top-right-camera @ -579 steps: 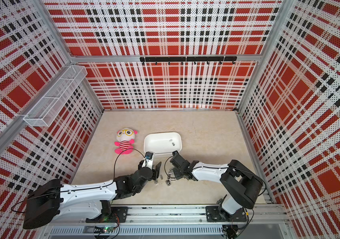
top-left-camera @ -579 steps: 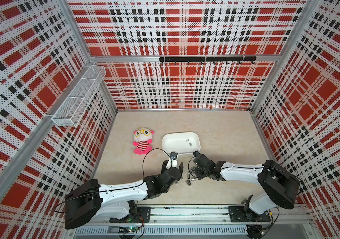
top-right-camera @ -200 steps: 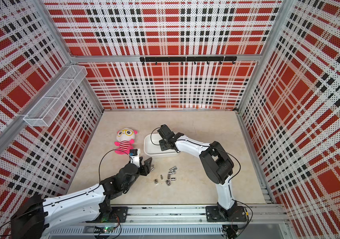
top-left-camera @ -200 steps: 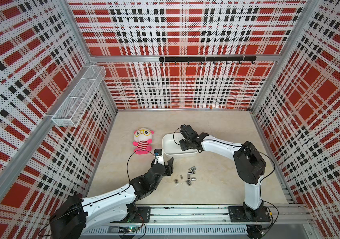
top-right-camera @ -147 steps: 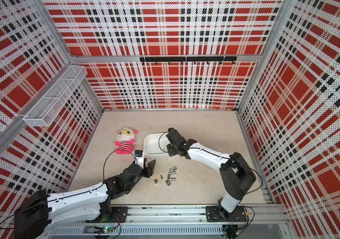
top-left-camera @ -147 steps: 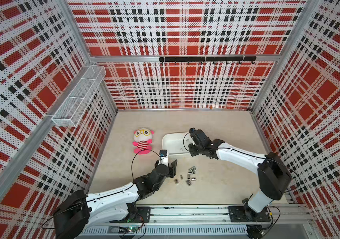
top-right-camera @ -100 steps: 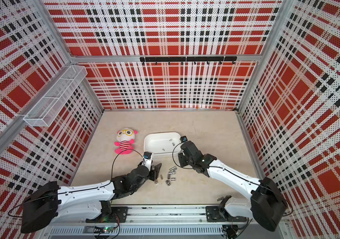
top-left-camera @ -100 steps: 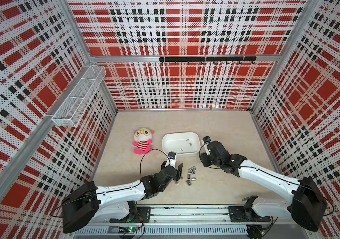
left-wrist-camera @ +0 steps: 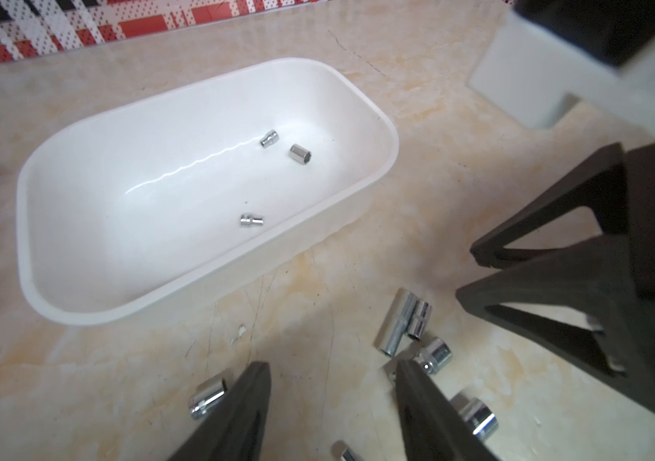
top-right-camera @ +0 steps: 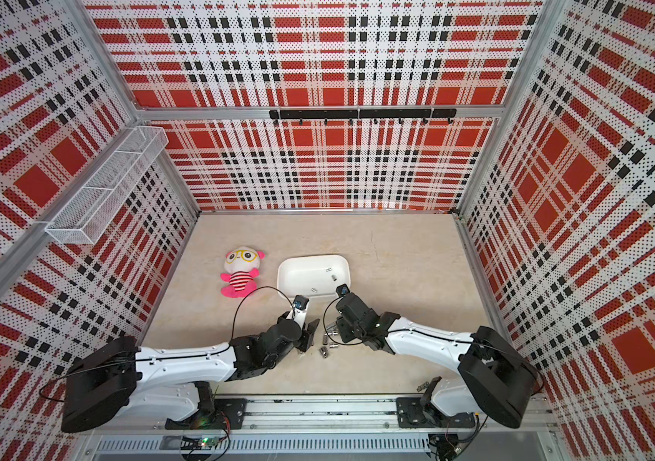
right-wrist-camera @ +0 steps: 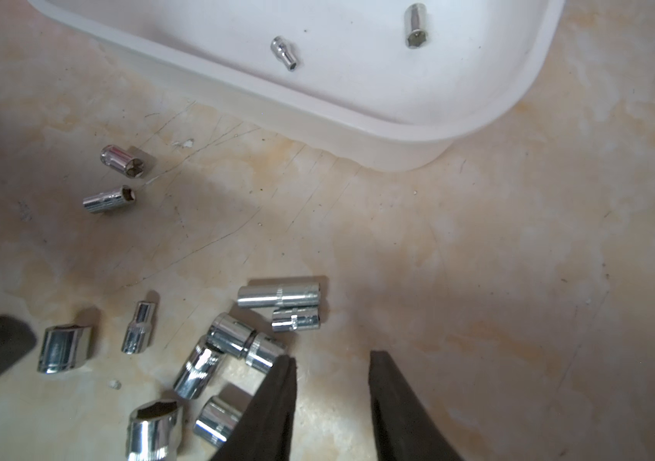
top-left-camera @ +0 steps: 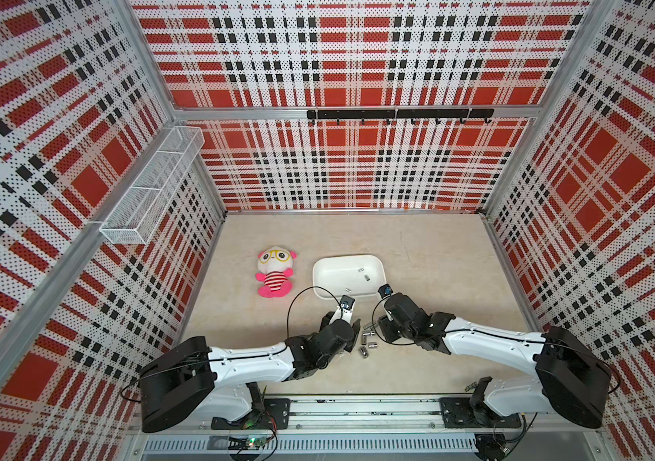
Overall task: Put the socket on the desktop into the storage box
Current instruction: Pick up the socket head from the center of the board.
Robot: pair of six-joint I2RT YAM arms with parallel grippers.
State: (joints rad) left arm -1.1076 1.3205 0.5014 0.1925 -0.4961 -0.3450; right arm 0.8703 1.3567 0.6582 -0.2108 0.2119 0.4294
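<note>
Chrome sockets [right-wrist-camera: 278, 297] are scattered near the counter's [top-left-camera: 437, 259] front edge, just before the storage box [top-left-camera: 333, 271]. Judged small, hard and slippery, they are best pinched across the barrel. Left and right jaws are parted, empty.

The walls [top-left-camera: 357, 60] are red, white and black checks. The surface [top-left-camera: 437, 259] is beige, the storage box [top-left-camera: 333, 275] white, the sockets [right-wrist-camera: 278, 297] shiny silver.

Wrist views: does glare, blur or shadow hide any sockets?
Left wrist view: wavy glare streak on the box floor, three sockets inside clear. Right wrist view: loose sockets shine mirror-bright, nearest ones slightly soft; shadows darken the table around them.
</note>
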